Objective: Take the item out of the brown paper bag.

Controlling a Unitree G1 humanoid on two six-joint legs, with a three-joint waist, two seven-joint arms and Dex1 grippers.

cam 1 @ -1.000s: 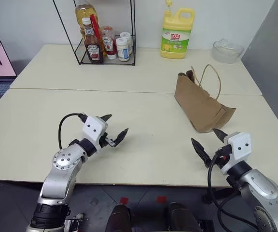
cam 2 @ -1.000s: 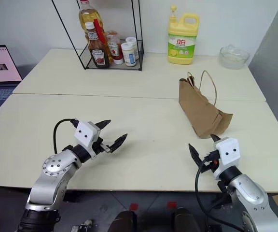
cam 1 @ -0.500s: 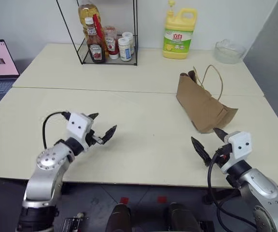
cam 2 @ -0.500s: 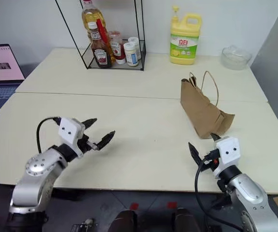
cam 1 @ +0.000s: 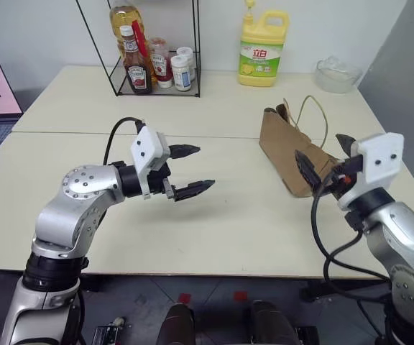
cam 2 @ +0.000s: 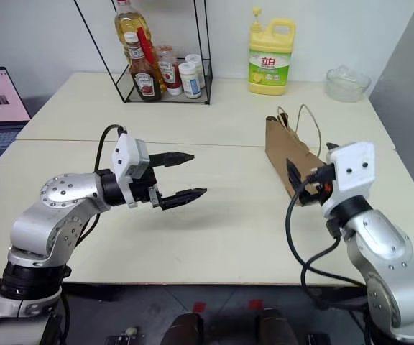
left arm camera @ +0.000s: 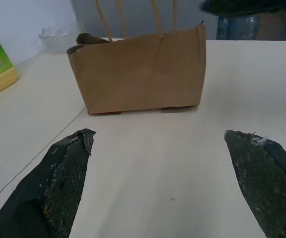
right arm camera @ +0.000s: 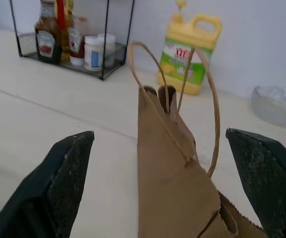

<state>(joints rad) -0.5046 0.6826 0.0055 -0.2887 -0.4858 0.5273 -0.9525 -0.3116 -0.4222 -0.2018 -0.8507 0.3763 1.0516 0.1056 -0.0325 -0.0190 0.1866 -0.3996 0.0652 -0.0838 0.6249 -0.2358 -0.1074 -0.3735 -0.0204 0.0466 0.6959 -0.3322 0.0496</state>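
Both grippers have risen higher over the table since a second ago and now hang level above it, aimed at the bag. The left gripper (cam 1: pixel 191 171) has its two black fingers spread wide with nothing between them; it has swung in from the near left toward the middle of the table (cam 1: pixel 214 237) and points toward three o'clock, straight at the broad side of the brown paper bag (cam 1: pixel 297 159), which its wrist view frames squarely between the fingers. The right gripper (cam 1: pixel 323 154) is likewise spread wide and empty; it has risen from the near edge at about five o'clock to just short of the bag's near end, looking along the bag's narrow side at the creased mouth and the two cord handles (right arm camera: pixel 175 99). The bag sits at roughly two o'clock on the table, standing upright with its mouth facing up. The item is not visible; presumably it is inside the bag. Beyond, at twelve o'clock, stand the yellow detergent jug (cam 1: pixel 262 52) and, at eleven, the wire rack of sauce bottles (cam 1: pixel 153 61). The approach looks begun, with no contact yet; a likely next need is one gripper steadying the bag while the other opens the mouth.
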